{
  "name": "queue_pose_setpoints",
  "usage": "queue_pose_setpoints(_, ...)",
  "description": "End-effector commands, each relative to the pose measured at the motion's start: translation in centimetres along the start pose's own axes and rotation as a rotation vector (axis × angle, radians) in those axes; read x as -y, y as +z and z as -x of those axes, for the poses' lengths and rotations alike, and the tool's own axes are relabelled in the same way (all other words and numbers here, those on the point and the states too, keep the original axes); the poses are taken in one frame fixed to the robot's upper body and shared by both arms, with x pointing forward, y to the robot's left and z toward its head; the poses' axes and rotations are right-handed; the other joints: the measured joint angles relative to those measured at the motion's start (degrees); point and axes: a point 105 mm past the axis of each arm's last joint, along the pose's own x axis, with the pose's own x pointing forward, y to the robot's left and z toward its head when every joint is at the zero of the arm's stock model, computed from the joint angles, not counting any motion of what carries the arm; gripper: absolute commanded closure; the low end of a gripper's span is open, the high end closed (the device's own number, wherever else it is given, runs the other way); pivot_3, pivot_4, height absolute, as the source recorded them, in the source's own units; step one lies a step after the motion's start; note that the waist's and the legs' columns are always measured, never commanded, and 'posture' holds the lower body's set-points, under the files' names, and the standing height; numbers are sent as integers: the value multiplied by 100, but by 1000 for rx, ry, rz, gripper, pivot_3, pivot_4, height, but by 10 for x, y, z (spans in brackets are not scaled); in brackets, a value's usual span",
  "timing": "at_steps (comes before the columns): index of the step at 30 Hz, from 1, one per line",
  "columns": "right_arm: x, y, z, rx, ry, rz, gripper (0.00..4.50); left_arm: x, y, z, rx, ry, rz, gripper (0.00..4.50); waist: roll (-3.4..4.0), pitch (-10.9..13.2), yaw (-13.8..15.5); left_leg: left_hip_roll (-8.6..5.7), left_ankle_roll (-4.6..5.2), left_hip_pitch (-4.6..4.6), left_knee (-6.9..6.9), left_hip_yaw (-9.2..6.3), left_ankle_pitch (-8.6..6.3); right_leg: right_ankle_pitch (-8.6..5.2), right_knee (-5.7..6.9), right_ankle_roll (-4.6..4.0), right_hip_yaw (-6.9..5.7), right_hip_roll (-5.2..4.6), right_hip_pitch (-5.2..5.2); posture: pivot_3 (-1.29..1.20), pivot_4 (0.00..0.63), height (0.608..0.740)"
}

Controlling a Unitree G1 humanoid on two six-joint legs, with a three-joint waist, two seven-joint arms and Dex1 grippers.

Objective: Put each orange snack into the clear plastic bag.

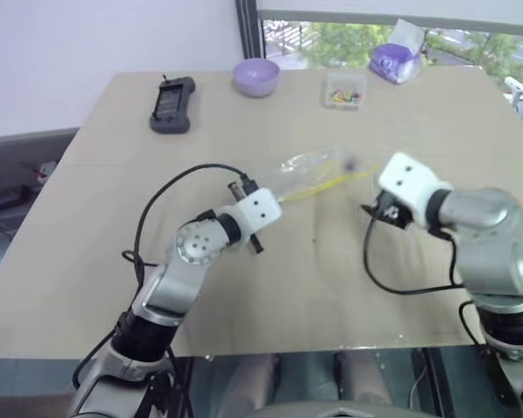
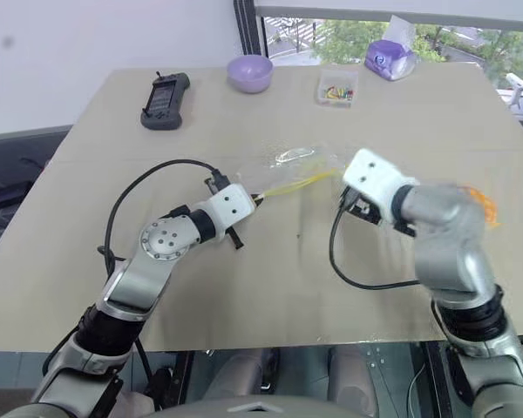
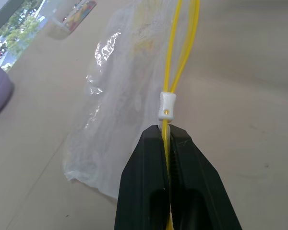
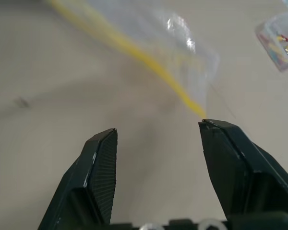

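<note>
The clear plastic bag lies crinkled in the middle of the table, its yellow zip strip running left to right along its near side. My left gripper is shut on the left end of that strip, just behind the white slider. To the right of the bag, my right gripper stands open with nothing between its fingers, and the strip's far end lies close by one fingertip. A blurred bit of the orange snack peeks out from behind my right forearm; the rest of it is hidden.
Along the table's far edge stand a purple bowl, a black handheld device, a small clear box of coloured bits and a purple packet. Black cables loop from both wrists over the tabletop.
</note>
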Motion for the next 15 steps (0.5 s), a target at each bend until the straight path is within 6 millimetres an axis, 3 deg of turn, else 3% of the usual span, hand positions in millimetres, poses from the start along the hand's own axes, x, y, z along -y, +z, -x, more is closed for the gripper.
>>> queue_pose_setpoints(1, 0, 28, 3, 128, 15, -201, 2106, -6, 12, 0, 42, 23, -30, 4500, 0, -1, -7, 0, 0, 2, 0, -3, 0, 0, 4, 0, 0, 0, -1, 0, 150, 740)
queue_pose_setpoints(6, -36, 35, -20, 148, 124, -277, 4224, -6, 12, -2, 48, 20, -33, 4500, 1, -1, 45, -4, -3, -6, 0, -8, 1, 0, -2, -1, -4, -13, -2, 0, 150, 740)
queue_pose_setpoints(7, -40, 36, -24, 151, 132, -283, 4481, -6, 13, -3, 49, 20, -33, 4500, 0, -1, 46, -5, -3, -9, 0, -7, 1, 0, -4, -1, -4, -14, -4, 0, 150, 740)
queue_pose_setpoints(15, -56, 35, -50, 152, 144, -381, 4481, -5, 16, -3, 58, 18, -29, 4500, 1, -1, 47, -6, -4, -11, 0, -9, 2, 0, 1, -1, -5, -14, -15, 0, 150, 740)
